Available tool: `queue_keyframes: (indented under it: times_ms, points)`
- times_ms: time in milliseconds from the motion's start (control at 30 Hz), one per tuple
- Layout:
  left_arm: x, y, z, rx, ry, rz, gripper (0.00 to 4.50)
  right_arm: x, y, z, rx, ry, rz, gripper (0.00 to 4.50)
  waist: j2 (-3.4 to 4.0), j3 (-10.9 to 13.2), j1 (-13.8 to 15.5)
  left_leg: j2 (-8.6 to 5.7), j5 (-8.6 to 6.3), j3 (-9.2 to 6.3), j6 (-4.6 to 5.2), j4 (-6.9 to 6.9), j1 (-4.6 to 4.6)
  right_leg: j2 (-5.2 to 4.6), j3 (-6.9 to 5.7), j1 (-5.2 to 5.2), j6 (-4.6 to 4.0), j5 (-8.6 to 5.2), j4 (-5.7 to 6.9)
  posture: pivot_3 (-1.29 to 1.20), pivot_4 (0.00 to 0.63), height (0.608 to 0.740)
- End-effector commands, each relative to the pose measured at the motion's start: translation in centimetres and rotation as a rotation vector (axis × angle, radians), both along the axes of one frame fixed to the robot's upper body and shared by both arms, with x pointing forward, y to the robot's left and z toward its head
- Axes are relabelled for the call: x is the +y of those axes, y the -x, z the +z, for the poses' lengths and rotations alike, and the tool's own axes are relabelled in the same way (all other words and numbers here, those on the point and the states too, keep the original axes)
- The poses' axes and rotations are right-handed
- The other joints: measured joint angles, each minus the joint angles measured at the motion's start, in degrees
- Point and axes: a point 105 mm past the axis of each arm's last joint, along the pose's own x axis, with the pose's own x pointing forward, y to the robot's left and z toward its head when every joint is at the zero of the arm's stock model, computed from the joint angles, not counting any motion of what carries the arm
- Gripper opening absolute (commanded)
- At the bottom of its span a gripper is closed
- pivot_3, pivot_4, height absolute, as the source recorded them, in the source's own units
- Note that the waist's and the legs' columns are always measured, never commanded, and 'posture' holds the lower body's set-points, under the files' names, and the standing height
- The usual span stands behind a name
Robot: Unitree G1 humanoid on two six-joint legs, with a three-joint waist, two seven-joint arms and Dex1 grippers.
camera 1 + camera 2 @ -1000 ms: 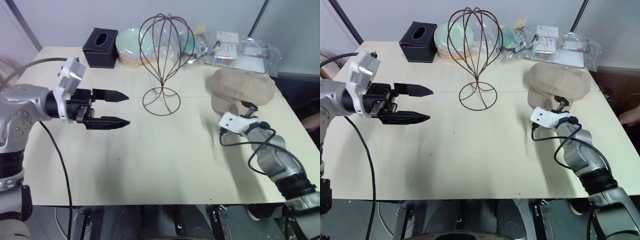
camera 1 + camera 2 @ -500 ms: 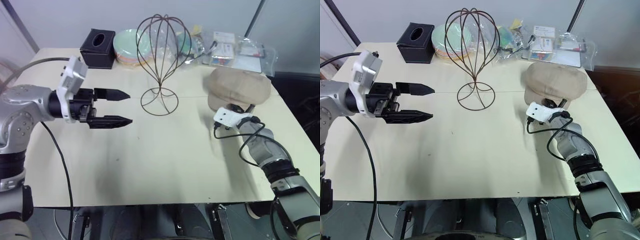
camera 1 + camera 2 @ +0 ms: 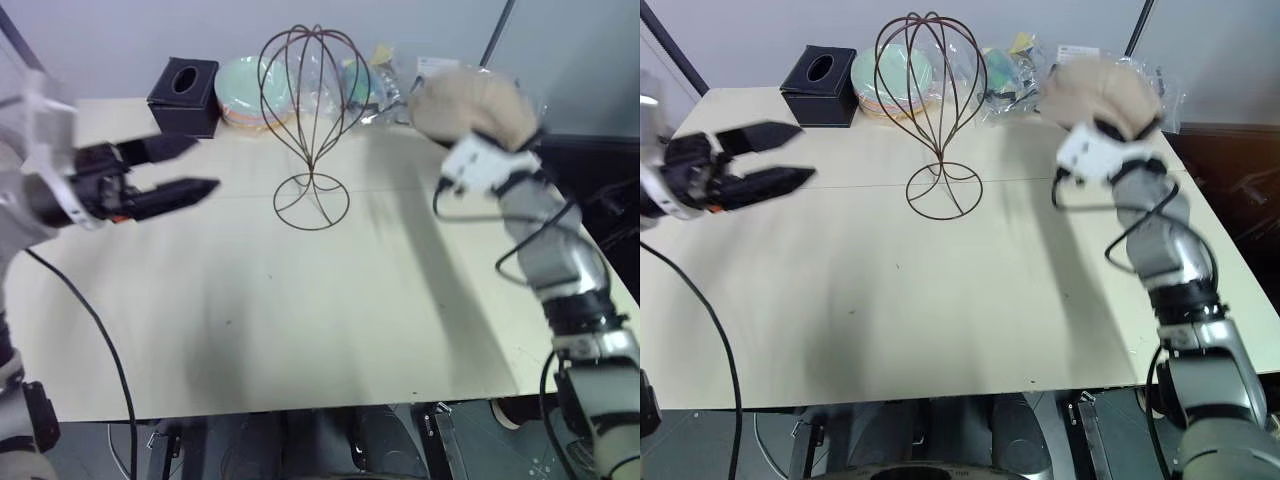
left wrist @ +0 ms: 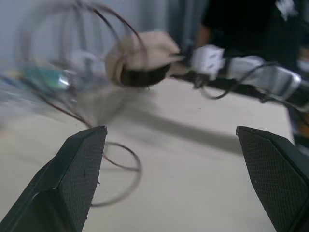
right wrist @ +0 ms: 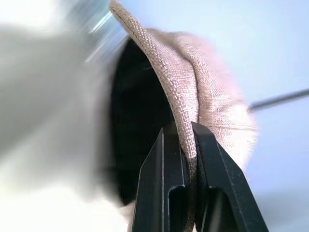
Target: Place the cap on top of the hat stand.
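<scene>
Right wrist view: cap (image 5: 203, 96) pinched by its rim between the right gripper (image 5: 187, 145)'s two black fingers.

Left eye view, near to far: bare tabletop (image 3: 300, 330) fills the lower and middle frame out to its front edge. Left gripper (image 3: 190, 165), jaws apart and holding nothing, sits at centre left; the hat stand (image 3: 312, 130) rises upper centre with open table all round its ring base. Upper right, the cap hangs off the table, level with the stand's wire head. Along the far edge: a black tissue box (image 3: 183, 97), stacked plates (image 3: 245, 90), plastic bags (image 3: 390, 85).
</scene>
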Motion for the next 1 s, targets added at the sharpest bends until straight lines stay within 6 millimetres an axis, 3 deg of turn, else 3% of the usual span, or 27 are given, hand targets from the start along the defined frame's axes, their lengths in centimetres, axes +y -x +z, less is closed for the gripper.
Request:
queue_keyframes:
  times_ms: [33,133,233,433,667,867,1000]
  points:
    - [1.7,1.2,1.8,-0.066,0.028,0.088,4.5,4.2,2.6,6.5,-0.217,-0.009,0.186,0.04,-0.02,-0.01,0.0,0.01,0.0,-0.01,0.0,-0.01,0.0,0.02,0.0,0.0,-0.01,-0.02,0.01,0.0,0.15,0.74]
    - [2.2,1.5,1.8,-0.071,0.018,0.128,4.5,8.9,4.3,7.8,-0.256,0.02,0.398,0.04,-0.1,-0.06,0.23,0.02,0.01,-0.02,-0.01,-0.03,0.0,0.0,0.0,0.02,-0.02,-0.03,0.01,0.0,0.15,0.74]
    - [2.5,1.7,1.6,-0.069,0.007,0.147,4.5,11.5,5.5,6.2,-0.225,0.06,0.521,0.04,-0.17,-0.08,0.83,0.01,0.01,-0.02,-0.03,0.02,0.01,-0.04,0.0,0.06,-0.02,-0.03,0.01,0.0,0.15,0.74]
    - [2.8,2.0,1.1,-0.049,-0.015,0.168,4.5,13.0,6.6,-0.6,-0.089,0.23,0.616,0.04,-0.27,-0.07,1.7,-0.04,0.02,-0.02,-0.03,0.08,0.0,-0.26,-0.05,0.14,-0.02,-0.03,-0.02,0.0,0.15,0.74]
    - [2.6,1.8,1.2,-0.046,-0.03,0.161,4.5,13.3,5.8,-4.1,-0.044,0.261,0.565,0.04,-0.26,-0.06,0.74,-0.02,0.03,0.03,-0.05,0.09,0.04,-0.09,-0.02,0.05,-0.04,-0.03,0.08,0.0,0.15,0.74]
    - [1.6,1.2,1.0,-0.035,-0.061,0.117,4.5,13.6,5.4,-4.9,-0.057,0.314,0.526,0.04,-0.26,-0.06,0.85,-0.02,0.05,0.01,-0.09,0.05,0.05,-0.04,-0.01,0.04,-0.06,-0.04,0.11,0.0,0.15,0.74]
    - [0.9,0.9,0.6,-0.028,-0.093,0.086,4.5,13.2,5.3,-4.9,-0.042,0.291,0.514,1.53,-0.26,-0.06,0.91,-0.02,0.06,0.01,-0.1,0.06,0.04,-0.05,-0.01,0.06,-0.05,-0.04,0.11,0.0,0.15,0.74]
